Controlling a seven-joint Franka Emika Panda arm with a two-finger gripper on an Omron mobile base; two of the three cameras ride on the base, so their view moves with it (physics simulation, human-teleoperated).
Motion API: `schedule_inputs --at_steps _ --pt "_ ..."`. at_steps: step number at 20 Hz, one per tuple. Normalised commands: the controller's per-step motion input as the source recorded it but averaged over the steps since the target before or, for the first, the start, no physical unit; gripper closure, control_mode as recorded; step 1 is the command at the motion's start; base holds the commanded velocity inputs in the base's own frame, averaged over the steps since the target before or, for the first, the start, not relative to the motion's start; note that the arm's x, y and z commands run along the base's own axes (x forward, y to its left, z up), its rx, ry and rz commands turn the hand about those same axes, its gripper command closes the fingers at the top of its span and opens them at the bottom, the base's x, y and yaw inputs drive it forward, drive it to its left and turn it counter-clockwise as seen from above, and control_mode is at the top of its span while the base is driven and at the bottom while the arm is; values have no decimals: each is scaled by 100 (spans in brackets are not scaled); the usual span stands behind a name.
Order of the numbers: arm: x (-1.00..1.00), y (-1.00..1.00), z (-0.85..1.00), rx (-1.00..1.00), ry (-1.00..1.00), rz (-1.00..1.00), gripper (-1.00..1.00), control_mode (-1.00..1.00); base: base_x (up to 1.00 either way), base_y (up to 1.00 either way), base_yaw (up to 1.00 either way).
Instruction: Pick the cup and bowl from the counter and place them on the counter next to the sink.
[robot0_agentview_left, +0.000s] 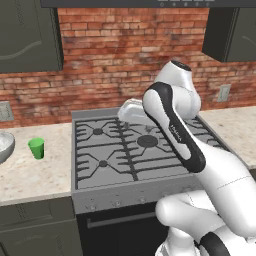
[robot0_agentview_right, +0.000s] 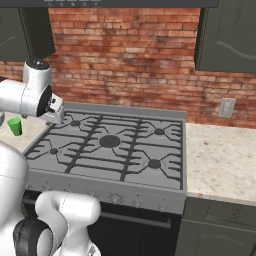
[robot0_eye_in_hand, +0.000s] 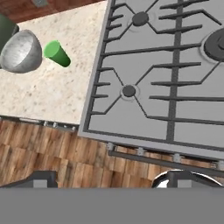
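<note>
Fingers (robot0_eye_in_hand: 43, 180) spread wide and empty above the stove (robot0_agentview_left: 135, 145), while the cup (robot0_agentview_left: 36, 148) and bowl (robot0_agentview_left: 4, 145) sit side by side on the counter (robot0_agentview_left: 30, 175) left of it, so nothing's moved yet, both picks remain.

A grey gas stove (robot0_agentview_left: 135, 145) is lying below the jaws, its black grates spreading ahead of them. A red brick wall (robot0_agentview_left: 125, 45) is standing beyond, with dark cabinets (robot0_agentview_right: 227, 35) hanging above.

The small green cup (robot0_eye_in_hand: 57, 53) stands upright on the beige counter (robot0_eye_in_hand: 48, 94) just beside the silvery bowl (robot0_eye_in_hand: 19, 51).
</note>
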Motion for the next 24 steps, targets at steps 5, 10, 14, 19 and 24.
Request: schedule_inputs --at_steps 5,10,14,19,24 --pt "3 43 0 7 12 2 -100 -100 0 0 0" --pt "31 56 0 0 11 0 -100 -100 0 0 0" --pt "40 43 0 0 1 0 -100 -100 0 0 0" --pt "30 24 0 0 0 0 -100 -100 0 0 0" --pt "11 12 -23 0 0 -1 -100 -100 0 0 0"
